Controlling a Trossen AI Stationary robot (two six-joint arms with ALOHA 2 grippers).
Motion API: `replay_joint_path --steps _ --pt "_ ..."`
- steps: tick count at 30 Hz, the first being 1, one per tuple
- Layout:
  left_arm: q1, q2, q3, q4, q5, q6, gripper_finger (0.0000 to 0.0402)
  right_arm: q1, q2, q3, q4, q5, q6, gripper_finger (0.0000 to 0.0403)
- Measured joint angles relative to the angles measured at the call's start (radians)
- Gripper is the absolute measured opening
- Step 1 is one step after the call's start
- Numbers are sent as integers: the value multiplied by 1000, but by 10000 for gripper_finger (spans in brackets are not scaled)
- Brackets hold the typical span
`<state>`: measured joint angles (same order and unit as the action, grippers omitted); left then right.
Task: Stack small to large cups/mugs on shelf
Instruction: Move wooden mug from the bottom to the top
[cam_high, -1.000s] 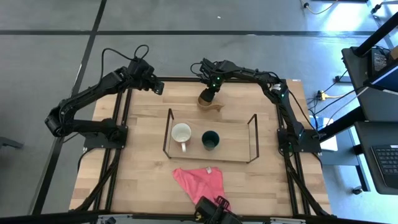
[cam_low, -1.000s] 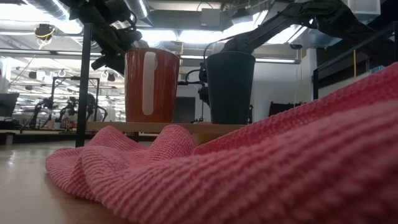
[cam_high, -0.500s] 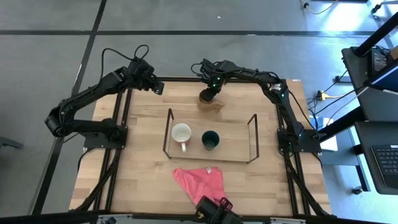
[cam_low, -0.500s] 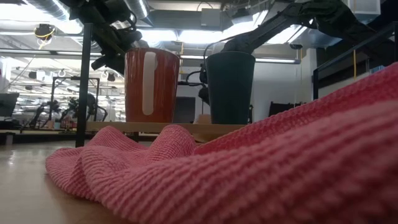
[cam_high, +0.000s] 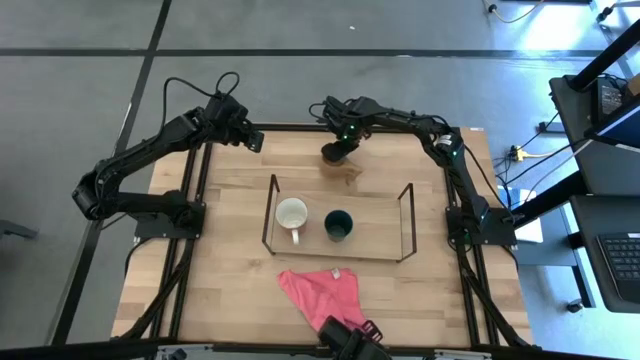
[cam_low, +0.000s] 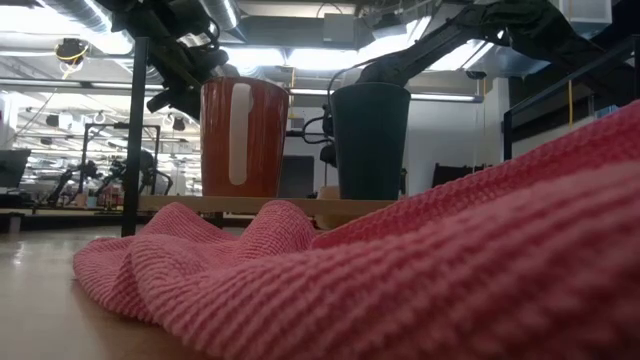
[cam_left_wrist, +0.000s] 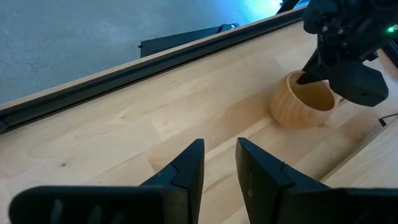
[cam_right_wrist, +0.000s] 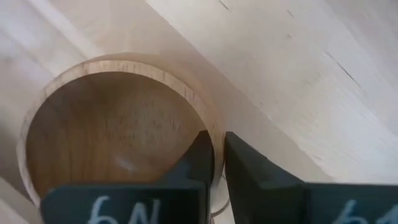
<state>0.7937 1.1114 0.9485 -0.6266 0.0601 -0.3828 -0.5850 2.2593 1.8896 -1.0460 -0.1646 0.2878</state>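
Wooden cup (cam_right_wrist: 118, 137) upright, right hand (cam_right_wrist: 217, 163) pinching rim.

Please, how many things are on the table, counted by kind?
Cups and mugs: 3 (white-inside mug, dark green cup, wooden cup)
Shelf: 1 (black wire shelf)
Cloth: 1 (pink cloth)
Total: 5
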Motion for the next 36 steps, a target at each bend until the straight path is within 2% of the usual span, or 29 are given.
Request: replay_joint_path --steps 6,10,13,22,25,36 --pt "0 0 0 0 0 0 86 1 -17 1 -38 71 62 27" --pt "-1 0 0 0 -49 181 86 0 -74 1 -74 124 111 29" --pt "-1 0 0 0 -59 258 86 0 -122 1 -109 153 154 25" --pt "-1 0 0 0 -59 258 86 31 -228 2 -302 252 335 27" --pt "0 0 0 0 -59 261 86 59 -259 2 -351 251 406 27" --pt "-2 0 0 3 -59 256 86 247 -327 2 -522 251 777 28"
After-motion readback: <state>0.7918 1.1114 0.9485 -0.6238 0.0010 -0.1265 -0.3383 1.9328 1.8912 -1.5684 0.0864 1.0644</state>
